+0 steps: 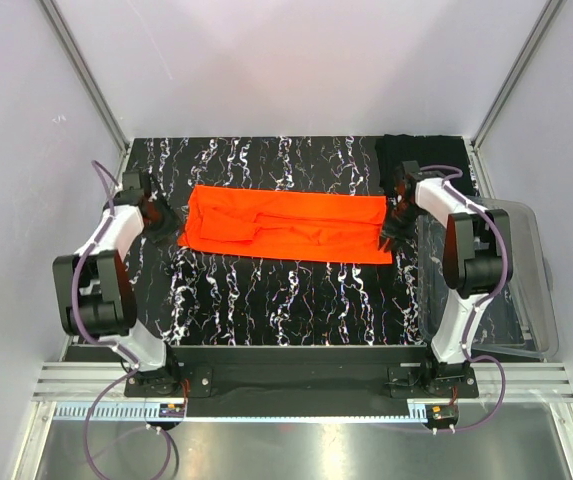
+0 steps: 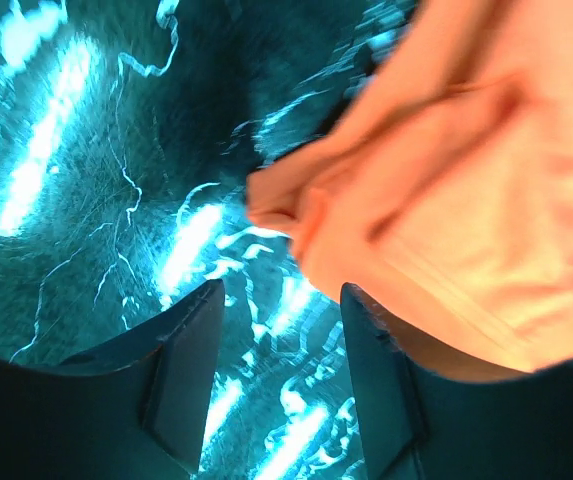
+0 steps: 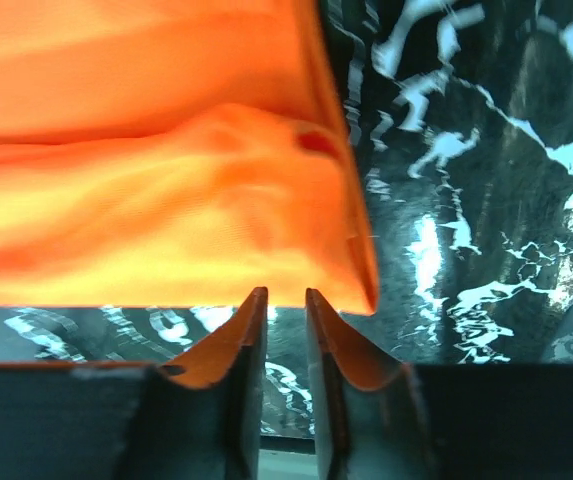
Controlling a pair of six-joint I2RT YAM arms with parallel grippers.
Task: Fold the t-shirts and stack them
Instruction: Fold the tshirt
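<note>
The orange-red t-shirt [image 1: 286,225] lies flat on the table as a long strip running left to right. The black t-shirt [image 1: 421,160] lies folded at the back right corner. My left gripper [image 1: 166,222] is at the strip's left end. In the left wrist view it [image 2: 281,300] is open, with only table between the fingers [image 2: 191,370] and the orange cloth [image 2: 466,180] just beyond the right one. My right gripper [image 1: 388,240] is at the strip's near right corner. There it [image 3: 283,297] stands open by a narrow gap, empty, its tips at the orange hem [image 3: 166,220].
A clear plastic bin [image 1: 526,280] stands at the right edge, beside the right arm. The table top [image 1: 286,300] is black marble with white veins. White walls close in the back and both sides.
</note>
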